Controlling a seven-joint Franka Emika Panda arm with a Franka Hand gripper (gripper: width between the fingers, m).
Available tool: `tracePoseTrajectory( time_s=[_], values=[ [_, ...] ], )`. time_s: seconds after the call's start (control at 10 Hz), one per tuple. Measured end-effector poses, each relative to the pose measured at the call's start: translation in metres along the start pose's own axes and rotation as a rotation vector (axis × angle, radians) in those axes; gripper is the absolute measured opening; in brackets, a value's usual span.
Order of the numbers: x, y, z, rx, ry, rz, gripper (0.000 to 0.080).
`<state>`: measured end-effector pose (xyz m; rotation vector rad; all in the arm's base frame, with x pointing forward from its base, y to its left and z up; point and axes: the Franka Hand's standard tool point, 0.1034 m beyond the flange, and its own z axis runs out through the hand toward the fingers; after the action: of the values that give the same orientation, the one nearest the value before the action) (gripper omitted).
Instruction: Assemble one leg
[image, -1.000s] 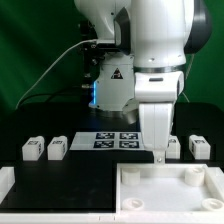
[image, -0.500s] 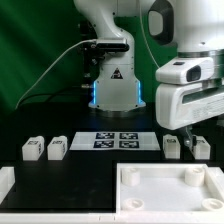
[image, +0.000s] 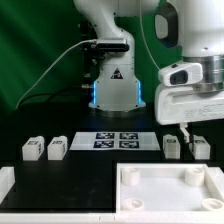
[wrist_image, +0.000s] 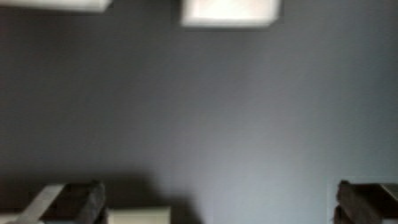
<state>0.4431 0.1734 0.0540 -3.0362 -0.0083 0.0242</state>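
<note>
Four small white tagged legs lie on the black table: two at the exterior view's left (image: 32, 149) (image: 57, 148) and two at its right (image: 171, 146) (image: 200, 146). My gripper (image: 197, 128) hangs open and empty a little above the right pair, touching neither. In the wrist view the gripper (wrist_image: 222, 205) shows two dark fingertips (wrist_image: 71, 200) far apart with dark table and a pale block's end between them. Two blurred white shapes (wrist_image: 231, 10) sit at the frame's edge; I cannot tell which parts they are.
The large white rimmed panel (image: 150, 196) lies at the front right, just in front of the right legs. The marker board (image: 117, 141) lies in the middle before the robot base (image: 112, 85). A white block (image: 6, 180) sits at the front left edge.
My gripper has moved from above the panel's back rim toward the exterior view's right, over the right pair of legs. The legs and panel have not moved.
</note>
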Motion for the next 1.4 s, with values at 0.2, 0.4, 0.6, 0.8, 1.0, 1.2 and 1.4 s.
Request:
tracePoseTrajectory(
  time_s=[0.2,0.4,0.6,0.8,1.0,1.2,1.4],
  values=[
    [-0.006,-0.013,0.005,-0.016,-0.014,-0.04,0.0648],
    [-0.015,-0.005,0.005,-0.043,-0.169,-0.046,0.0648],
    [-0.015,-0.002,0.006,-0.065,-0.34,-0.045,0.0648],
    [-0.035,0.005,0.023,-0.114,-0.567,0.029,0.0648],
    [-0.036,0.0,0.03,-0.143,-0.687,0.067,0.0648],
    [-0.037,0.0,0.03,-0.148,-0.81,0.071,0.0648],
    [-0.035,-0.002,0.029,-0.144,-0.797,0.071,0.0648]
  ],
)
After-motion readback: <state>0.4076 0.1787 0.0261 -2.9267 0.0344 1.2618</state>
